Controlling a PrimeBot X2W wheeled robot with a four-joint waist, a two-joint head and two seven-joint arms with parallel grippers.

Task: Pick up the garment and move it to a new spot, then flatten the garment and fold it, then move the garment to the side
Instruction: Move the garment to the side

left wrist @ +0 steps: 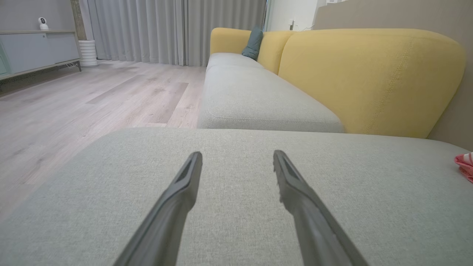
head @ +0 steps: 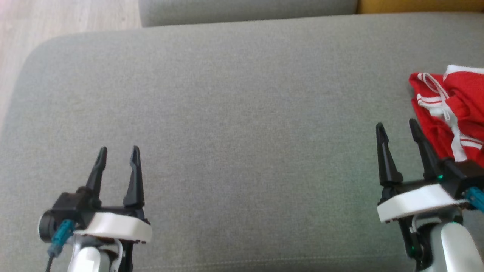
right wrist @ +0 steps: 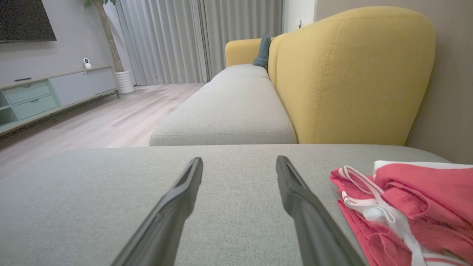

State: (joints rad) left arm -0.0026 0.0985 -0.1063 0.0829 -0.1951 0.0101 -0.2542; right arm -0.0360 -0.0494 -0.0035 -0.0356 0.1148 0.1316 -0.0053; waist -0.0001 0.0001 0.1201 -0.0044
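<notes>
Our left gripper (head: 119, 149), low on the left of the head view, has its two dark fingers spread apart, pointing forward over the grey seat cushion (head: 242, 113). Through its wrist camera we see plain grey fabric in the gap. Our right gripper (head: 396, 124), low on the right, is spread just as wide, again with grey fabric in the gap, so neither pinches anything. The fingertips do not touch the cushion but hang well above it.

Just beside the right gripper's right-hand finger lies the garment (head: 450, 109), red with white stripes, folded into a compact bundle at the cushion's right side and cut off by the head view's edge. A white drawstring (right wrist: 378, 213) trails across its folds. We cannot say whether finger and cloth touch. The left gripper is well apart from the bundle.

Beyond the cushion we see a second grey seat (right wrist: 229, 114) running away from us along a yellow backrest (right wrist: 351, 74), with a teal pillow (right wrist: 263, 51) leaning at its far end. To the left spreads pale wooden floor (right wrist: 111, 118), then a low cabinet (right wrist: 48, 92) with a small white camera (right wrist: 87, 62) on top, and grey curtains (right wrist: 177, 40) at the back.
</notes>
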